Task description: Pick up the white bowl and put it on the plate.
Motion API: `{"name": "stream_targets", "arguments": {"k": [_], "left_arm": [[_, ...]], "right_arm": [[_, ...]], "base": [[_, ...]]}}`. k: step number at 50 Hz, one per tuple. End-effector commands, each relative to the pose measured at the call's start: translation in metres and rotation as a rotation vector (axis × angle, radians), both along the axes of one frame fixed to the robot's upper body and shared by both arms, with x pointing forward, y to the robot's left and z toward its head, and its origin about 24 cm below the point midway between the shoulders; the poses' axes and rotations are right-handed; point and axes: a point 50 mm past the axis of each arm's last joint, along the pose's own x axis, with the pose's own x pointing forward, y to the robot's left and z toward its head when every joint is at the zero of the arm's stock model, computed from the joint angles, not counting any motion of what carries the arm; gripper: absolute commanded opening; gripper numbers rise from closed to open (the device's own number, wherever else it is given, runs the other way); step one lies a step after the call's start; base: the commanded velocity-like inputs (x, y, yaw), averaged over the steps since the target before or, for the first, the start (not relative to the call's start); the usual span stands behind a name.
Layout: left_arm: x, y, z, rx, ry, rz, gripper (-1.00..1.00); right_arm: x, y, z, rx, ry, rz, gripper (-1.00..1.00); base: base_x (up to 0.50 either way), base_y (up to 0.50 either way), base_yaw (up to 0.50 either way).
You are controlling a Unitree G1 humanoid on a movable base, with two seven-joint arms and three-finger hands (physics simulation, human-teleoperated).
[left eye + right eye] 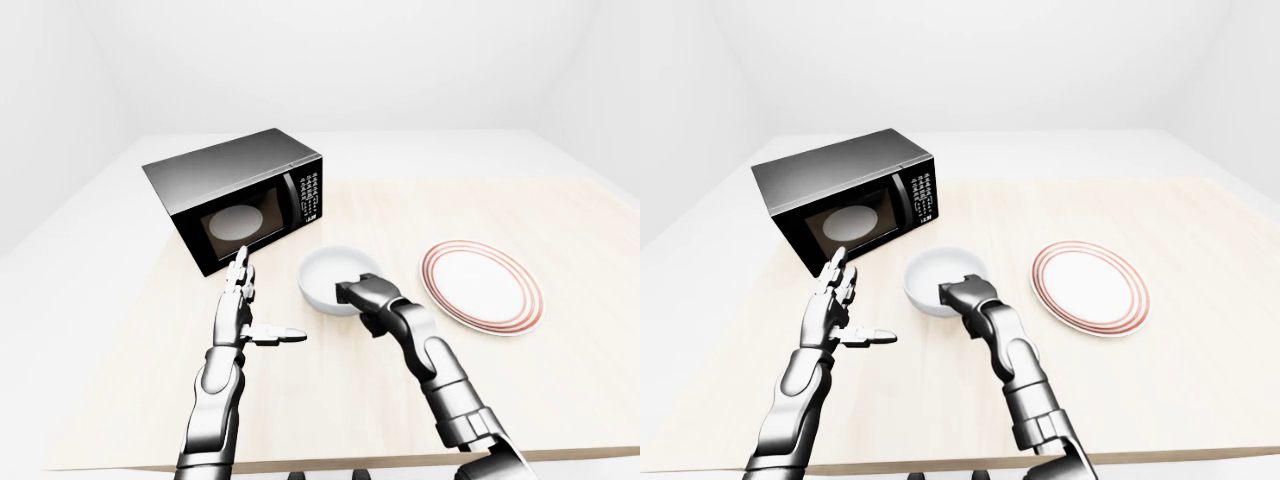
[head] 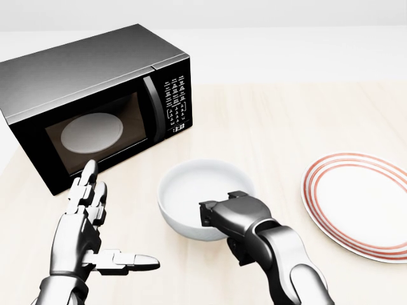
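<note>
The right hand (image 1: 965, 296) grips the near rim of the white bowl (image 1: 938, 276). The left hand (image 1: 835, 306) is open, left of the bowl. The plate (image 1: 1089, 287) lies to the right, and the microwave (image 1: 845, 205) at upper left.
</note>
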Motion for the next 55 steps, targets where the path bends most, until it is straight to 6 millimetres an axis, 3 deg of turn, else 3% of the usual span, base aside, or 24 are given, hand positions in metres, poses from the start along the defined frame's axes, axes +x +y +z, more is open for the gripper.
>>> {"name": "stream_targets", "arguments": {"k": [1,11,18,32,42,55], "left_arm": [[0.0,0.0,0.0,-0.002,-0.001,-0.001,1.0],[0.0,0.0,0.001,-0.003,-0.002,-0.001,1.0],[0.0,0.0,0.0,-0.004,-0.001,-0.002,1.0],[0.0,-0.001,0.001,-0.005,-0.001,-0.002,1.0],[0.0,0.0,-0.001,-0.005,0.0,-0.002,1.0],[0.001,0.0,0.0,-0.006,0.0,-0.001,1.0]], "right_arm": [[0.001,0.001,0.006,0.011,-0.022,-0.001,-1.0],[0.007,0.007,0.054,0.102,-0.2,0.018,-1.0],[0.006,0.007,0.077,0.114,-0.274,0.031,-1.0],[0.008,0.0,0.087,0.055,-0.334,0.01,-1.0],[0.018,-0.011,0.1,-0.019,-0.475,-0.041,-1.0],[0.028,-0.029,0.097,-0.053,-0.502,-0.092,-1.0]], "base": [[0.0,0.0,0.0],[0.0,0.0,0.0],[0.0,0.0,0.0],[0.0,0.0,0.0],[0.0,0.0,0.0],[0.0,0.0,0.0]]}}
